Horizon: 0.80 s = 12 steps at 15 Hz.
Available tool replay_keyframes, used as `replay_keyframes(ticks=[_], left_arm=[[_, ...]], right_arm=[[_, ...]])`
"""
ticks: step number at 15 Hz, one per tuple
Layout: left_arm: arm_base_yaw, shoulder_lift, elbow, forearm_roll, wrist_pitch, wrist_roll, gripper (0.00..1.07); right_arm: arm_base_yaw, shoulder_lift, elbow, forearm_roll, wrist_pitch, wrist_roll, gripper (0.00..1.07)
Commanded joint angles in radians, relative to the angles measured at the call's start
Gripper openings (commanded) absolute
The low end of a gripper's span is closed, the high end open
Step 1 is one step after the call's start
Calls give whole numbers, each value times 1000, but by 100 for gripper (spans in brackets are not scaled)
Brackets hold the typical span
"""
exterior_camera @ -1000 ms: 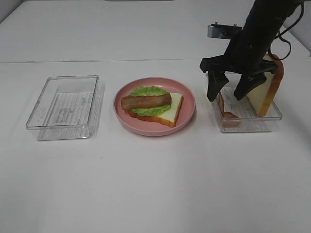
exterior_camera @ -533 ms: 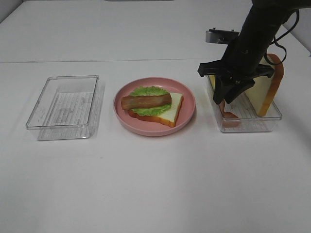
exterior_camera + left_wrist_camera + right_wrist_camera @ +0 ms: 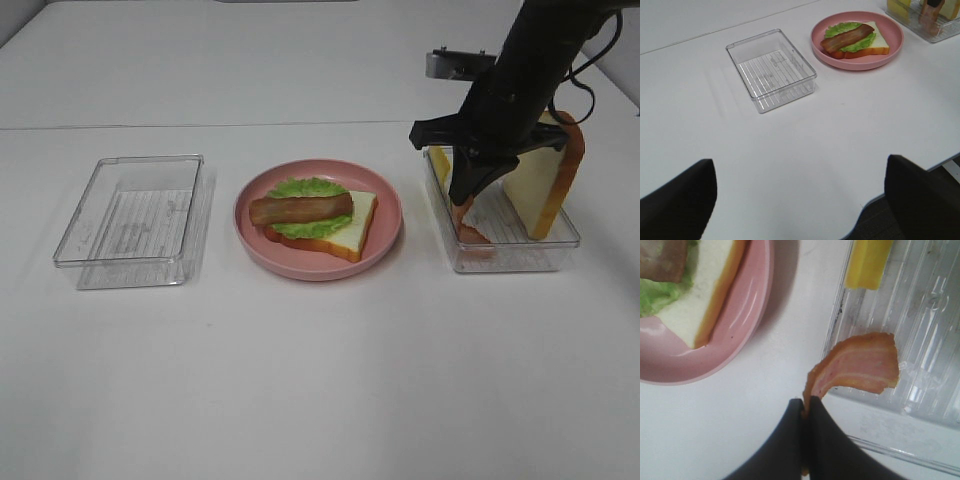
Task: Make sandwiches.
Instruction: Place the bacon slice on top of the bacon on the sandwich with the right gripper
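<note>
On the pink plate (image 3: 390, 215) lies a bread slice (image 3: 352, 232) topped with a lettuce leaf (image 3: 305, 187) and a bacon strip (image 3: 300, 208). My right gripper (image 3: 463, 197) reaches down into the right clear tray (image 3: 510, 258). In the right wrist view the right gripper (image 3: 805, 412) is shut on the end of a second bacon strip (image 3: 860, 365), which curls over the tray's edge. A second bread slice (image 3: 545, 185) leans upright in that tray, with yellow cheese (image 3: 438, 165) at the tray's far left corner. The left gripper (image 3: 800, 162) stands open, far from the plate (image 3: 890, 55).
An empty clear tray (image 3: 135, 220) sits left of the plate; the left wrist view shows the same tray (image 3: 772, 70). Bare white table lies in front of the plate and trays. The table's front edge shows by the left gripper.
The right gripper's fingers, open over the right tray a second ago, have closed on the end of the bacon strip there. The left gripper has not moved.
</note>
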Motion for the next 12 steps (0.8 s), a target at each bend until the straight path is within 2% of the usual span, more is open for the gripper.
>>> replay_keyframes(ticks=[1,3,5,7,12], left_arm=[[3,-20,5,-10,-10,-7,86],[3,-20,5,-10,-10,-7,86],[3,-20,5,-10,-10,-7,86],[3,-20,5,-10,-10,-7,86],[3,-20,5,-10,-10,-7,86]], right_arm=[[1,-59,-6,-2,28,-3,0],[1,-163,-6,9,65,-3,0],[1,-235,-6,74,59,-31,0],[1,-264,-6,215,42,-97,0],[2,-199,-6,688,-13,-346,0]])
